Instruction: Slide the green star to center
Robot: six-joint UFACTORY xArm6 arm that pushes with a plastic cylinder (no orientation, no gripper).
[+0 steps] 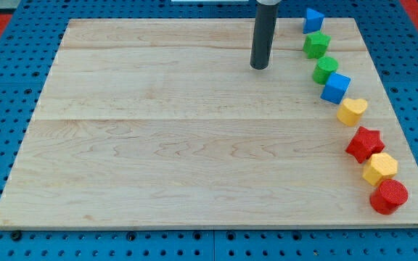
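The green star (pixel 316 45) sits near the board's top right, second in a curved line of blocks along the right side. My tip (pixel 260 67) is down on the board to the left of the green star, about a block's width and more away, not touching it. A blue triangular block (pixel 313 19) lies just above the star, and a green round block (pixel 325 69) just below it.
Further down the right side lie a blue cube (pixel 335 88), a yellow heart (pixel 352 111), a red star (pixel 364 143), a yellow hexagonal block (pixel 379 168) and a red cylinder (pixel 389 196). The wooden board (pixel 158 145) rests on a blue pegboard.
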